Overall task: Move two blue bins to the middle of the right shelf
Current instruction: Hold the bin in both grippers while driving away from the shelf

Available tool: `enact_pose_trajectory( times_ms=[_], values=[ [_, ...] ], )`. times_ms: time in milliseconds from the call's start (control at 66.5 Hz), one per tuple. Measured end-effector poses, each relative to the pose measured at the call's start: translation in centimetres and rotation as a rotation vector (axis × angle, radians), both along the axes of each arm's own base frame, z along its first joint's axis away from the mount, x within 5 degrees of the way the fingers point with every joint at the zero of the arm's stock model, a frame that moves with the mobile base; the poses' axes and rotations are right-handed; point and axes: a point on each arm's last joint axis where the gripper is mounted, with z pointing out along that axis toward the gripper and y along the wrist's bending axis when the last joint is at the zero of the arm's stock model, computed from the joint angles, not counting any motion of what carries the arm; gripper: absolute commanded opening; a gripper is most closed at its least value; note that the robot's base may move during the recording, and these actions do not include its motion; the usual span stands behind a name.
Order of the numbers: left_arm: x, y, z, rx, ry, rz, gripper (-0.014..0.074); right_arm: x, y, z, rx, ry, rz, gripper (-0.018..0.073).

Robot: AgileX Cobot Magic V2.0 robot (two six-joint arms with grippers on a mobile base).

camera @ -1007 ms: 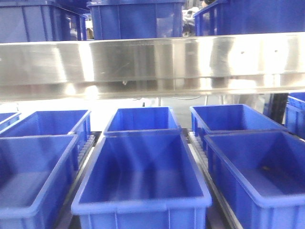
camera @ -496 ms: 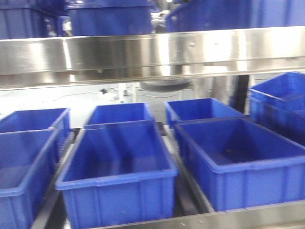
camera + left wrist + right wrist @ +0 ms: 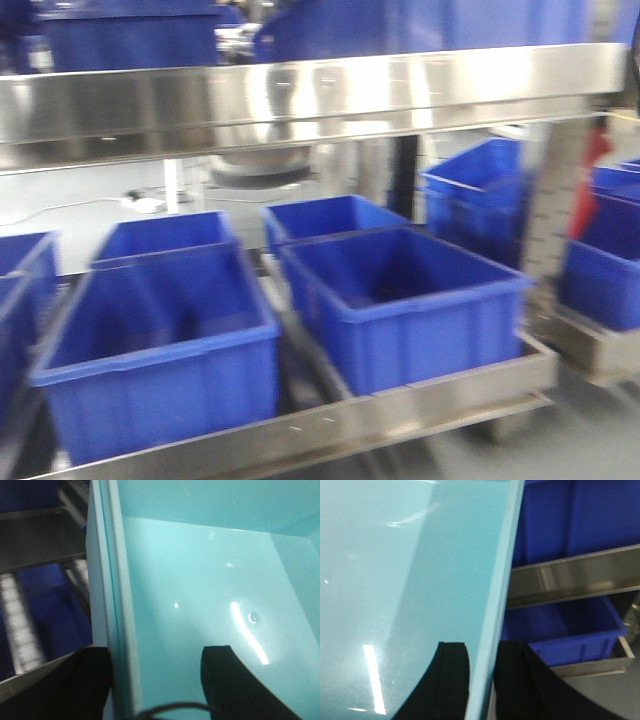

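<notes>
A blue bin, washed out to pale cyan, fills both wrist views. My left gripper straddles this bin's left wall. The outer finger lies against the wall and the inner finger stands well clear inside, so the jaws look open. My right gripper is shut on the same bin's right wall, one finger on each side. The held bin and both grippers are out of the front view. A second rack with blue bins stands at the right.
Ahead, a steel shelf rail crosses over a lower level that carries open blue bins. More bins stand on top. A steel upright separates the two racks. Grey floor shows at the lower right.
The front view has shifted right and pulled back: the shelf's bins slide left in the frame, and the shelf's front edge, an upright and the right-hand rack have come into view.
</notes>
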Motion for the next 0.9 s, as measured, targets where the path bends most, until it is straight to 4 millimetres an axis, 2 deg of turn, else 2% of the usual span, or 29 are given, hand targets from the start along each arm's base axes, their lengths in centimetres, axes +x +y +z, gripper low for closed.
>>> enact_pose_trajectory(
  times_ms=[902],
  values=[
    [0.05,-0.03,0.11,-0.001,-0.015,-0.003,-0.0111,0.01,-0.08,-0.03,0.003,0.006,-0.005,-0.0154]
  ],
)
